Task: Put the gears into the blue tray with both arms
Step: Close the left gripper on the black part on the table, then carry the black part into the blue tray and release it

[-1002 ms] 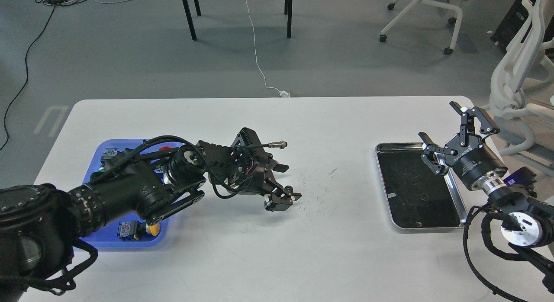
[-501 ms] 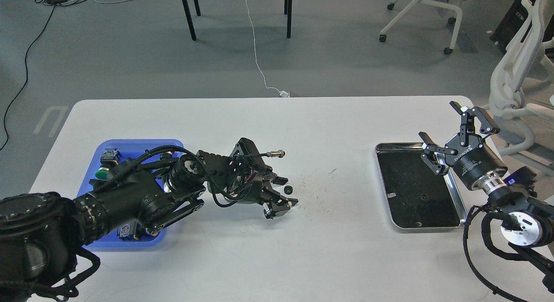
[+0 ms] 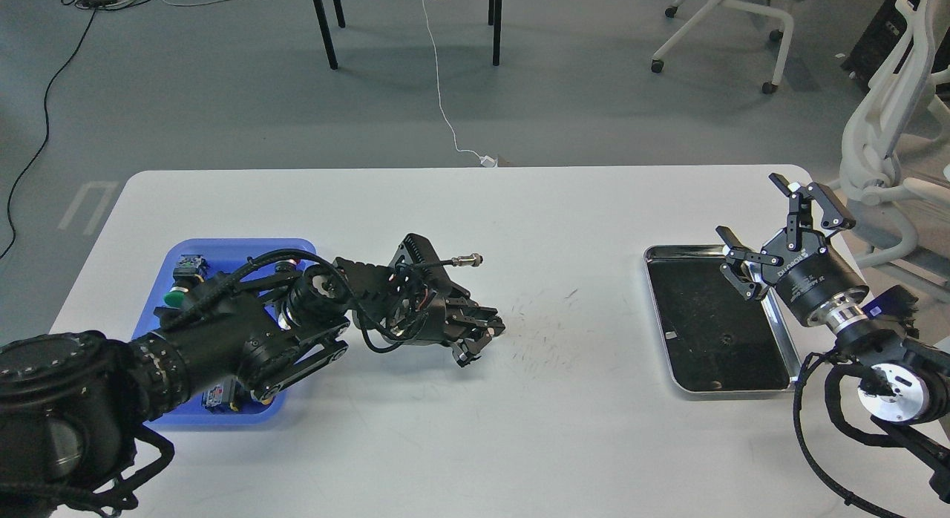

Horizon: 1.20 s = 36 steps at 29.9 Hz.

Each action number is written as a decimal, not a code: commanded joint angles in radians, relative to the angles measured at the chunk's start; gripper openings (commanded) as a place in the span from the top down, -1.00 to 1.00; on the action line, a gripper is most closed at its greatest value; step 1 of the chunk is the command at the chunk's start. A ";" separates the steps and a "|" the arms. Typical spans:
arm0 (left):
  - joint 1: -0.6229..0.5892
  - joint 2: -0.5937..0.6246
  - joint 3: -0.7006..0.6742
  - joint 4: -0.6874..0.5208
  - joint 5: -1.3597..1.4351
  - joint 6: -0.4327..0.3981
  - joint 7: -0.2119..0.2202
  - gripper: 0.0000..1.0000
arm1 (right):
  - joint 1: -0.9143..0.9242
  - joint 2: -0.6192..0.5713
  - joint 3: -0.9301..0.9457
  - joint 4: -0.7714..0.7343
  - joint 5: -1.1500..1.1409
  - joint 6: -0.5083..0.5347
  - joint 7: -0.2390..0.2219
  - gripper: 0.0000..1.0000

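Table (image 3: 460,429), white and scuffed near its middle, carries two trays well apart: the blue tray (image 3: 236,247) on the left and a silver-rimmed metal tray (image 3: 785,384) with a black inside on the right. The left arm (image 3: 223,340) reaches in from the lower left, lying over the blue tray and hiding much of it, with its left claw (image 3: 484,334) low over the bare table just right of the tray, near the scuffed patch. The claw's fingers are drawn close together, but they are dark and seen at an angle, so whether anything sits between them cannot be told. A cable with a silver plug (image 3: 469,260) sticks out above the wrist.

In the uncovered parts of the blue tray lie push-button switches: one with a green cap (image 3: 174,298) near the left rim, and another partly seen (image 3: 220,397) at the front edge below the arm.

The right arm (image 3: 876,355) comes in from the lower right and its right claw (image 3: 764,221) hangs above the far right corner of the metal tray, fingers spread wide apart and holding nothing. One gear (image 3: 721,339), a small black toothed ring, lies on the black floor of the metal tray, near its middle and clear of the claw. A small light mark (image 3: 670,335) shows at the tray's left side.
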 commanded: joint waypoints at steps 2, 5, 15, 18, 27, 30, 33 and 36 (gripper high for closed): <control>-0.013 0.089 -0.013 -0.094 0.000 0.001 0.000 0.82 | 0.000 0.000 0.001 0.001 -0.001 0.000 0.000 -0.93; -0.049 0.218 -0.015 -0.215 -0.008 -0.002 0.000 0.82 | 0.004 0.006 -0.002 0.001 -0.004 -0.002 0.000 -0.93; -0.024 0.703 -0.009 -0.533 -0.143 -0.010 0.000 0.79 | 0.010 0.017 -0.011 0.003 -0.017 -0.003 0.000 -0.93; 0.026 0.775 -0.015 -0.524 -0.153 -0.007 0.000 0.78 | 0.010 0.015 -0.011 0.008 -0.017 -0.002 0.000 -0.93; 0.100 0.807 -0.012 -0.380 -0.137 -0.002 0.000 0.76 | 0.010 0.014 -0.011 0.009 -0.017 -0.002 0.000 -0.93; 0.105 0.797 -0.009 -0.340 -0.132 0.000 0.000 0.76 | 0.008 0.014 -0.011 0.009 -0.017 -0.002 0.000 -0.93; 0.128 0.784 -0.013 -0.332 -0.129 0.000 0.000 0.75 | 0.007 0.014 -0.011 0.009 -0.017 -0.002 0.000 -0.93; 0.141 0.784 -0.013 -0.320 -0.106 0.000 0.000 0.74 | 0.007 0.014 -0.011 0.009 -0.017 -0.002 0.000 -0.93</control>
